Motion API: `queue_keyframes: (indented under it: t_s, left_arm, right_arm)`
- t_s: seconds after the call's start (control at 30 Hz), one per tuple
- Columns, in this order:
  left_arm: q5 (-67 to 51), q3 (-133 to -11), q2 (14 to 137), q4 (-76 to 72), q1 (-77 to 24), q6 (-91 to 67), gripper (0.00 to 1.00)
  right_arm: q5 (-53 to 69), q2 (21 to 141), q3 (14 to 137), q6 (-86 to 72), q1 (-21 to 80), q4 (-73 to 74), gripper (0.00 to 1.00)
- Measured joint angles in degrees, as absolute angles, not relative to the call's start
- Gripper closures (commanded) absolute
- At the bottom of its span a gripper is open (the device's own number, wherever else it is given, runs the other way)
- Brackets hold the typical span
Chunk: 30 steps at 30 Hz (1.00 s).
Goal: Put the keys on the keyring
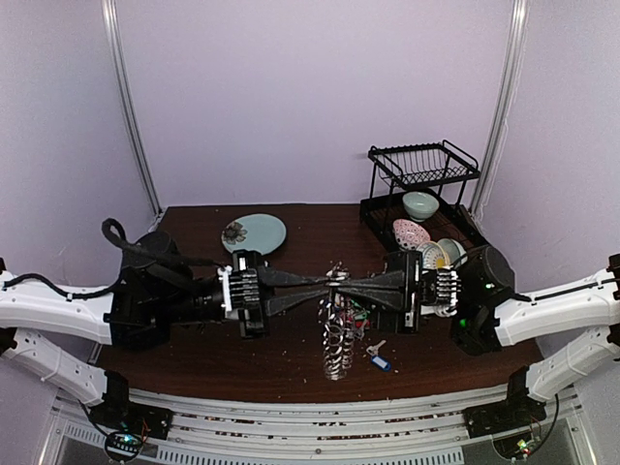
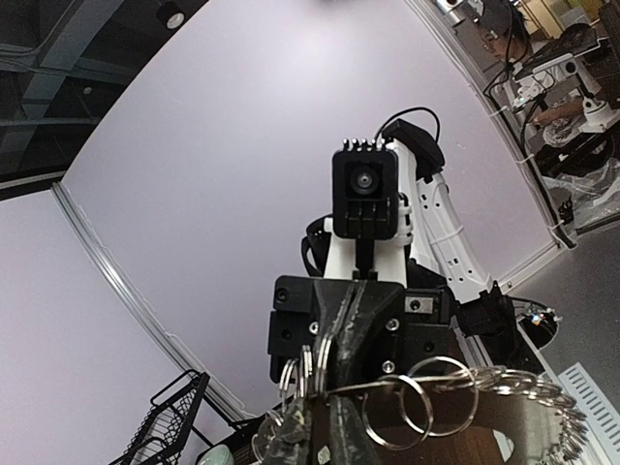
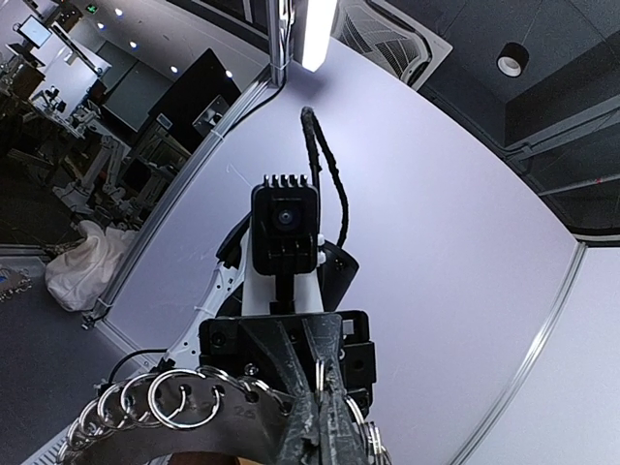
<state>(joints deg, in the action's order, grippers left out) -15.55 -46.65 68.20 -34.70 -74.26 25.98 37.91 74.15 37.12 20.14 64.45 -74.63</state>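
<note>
Looking from my left, I see the left gripper [image 1: 324, 282] pinched onto the top of the keyring [image 1: 336, 334], which dangles below the meeting fingertips. The right gripper [image 1: 348, 287] is clamped onto it from the opposite side. One blue-tagged key [image 1: 379, 361] lies on the table [image 1: 242, 358] just right of the ring.

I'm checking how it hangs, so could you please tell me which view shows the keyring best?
The top external view: the keyring appears nearly whole, top to bottom. Each wrist view catches only a close, ring-fringed arc of it, cropped at the bottom edge.
</note>
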Motion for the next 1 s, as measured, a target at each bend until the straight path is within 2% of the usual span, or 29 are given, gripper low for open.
queue_keyframes:
  t_s: [0.1,0.2,0.27,0.43,0.53,0.6,0.7,0.73,0.93,1.0]
  left_arm:
    - [-15.9,-47.1,68.6,-34.8,-74.3,25.1,0.94]
    - [-16.2,-47.2,68.6,-34.9,-74.3,24.7,0.83]
    - [-16.4,-47.2,68.6,-35.1,-74.2,24.5,0.82]
    - [-17.3,-47.2,68.6,-35.6,-74.1,24.4,0.98]
    - [-17.5,-47.2,68.5,-35.6,-74.1,24.7,0.86]
    - [-17.6,-47.2,68.5,-35.6,-74.1,24.9,0.85]
    - [-18.3,-47.2,68.1,-35.7,-74.1,25.0,0.92]
    - [-18.5,-47.2,68.1,-35.7,-74.2,25.1,0.99]
    - [-18.8,-47.2,68.0,-35.4,-74.2,25.7,1.0]
    - [-18.3,-47.2,67.8,-35.0,-74.2,25.7,0.9]
  right_arm:
    - [37.9,73.7,37.1,20.7,64.4,-74.4,1.0]
    - [37.7,73.3,37.1,21.4,64.4,-73.4,1.0]
    - [37.6,72.9,37.1,22.1,64.4,-72.6,1.0]
    - [36.8,72.2,37.1,23.2,64.4,-71.0,1.0]
    - [36.6,72.0,37.2,23.6,64.4,-70.4,1.0]
    - [36.6,71.8,37.2,23.8,64.4,-69.8,1.0]
    - [35.6,71.6,37.3,24.1,64.4,-67.8,1.0]
    - [35.2,71.6,37.4,24.2,64.4,-66.8,1.0]
    - [34.9,71.6,38.0,24.3,64.4,-63.9,1.0]
    - [34.8,71.5,38.0,24.2,64.4,-63.7,1.0]
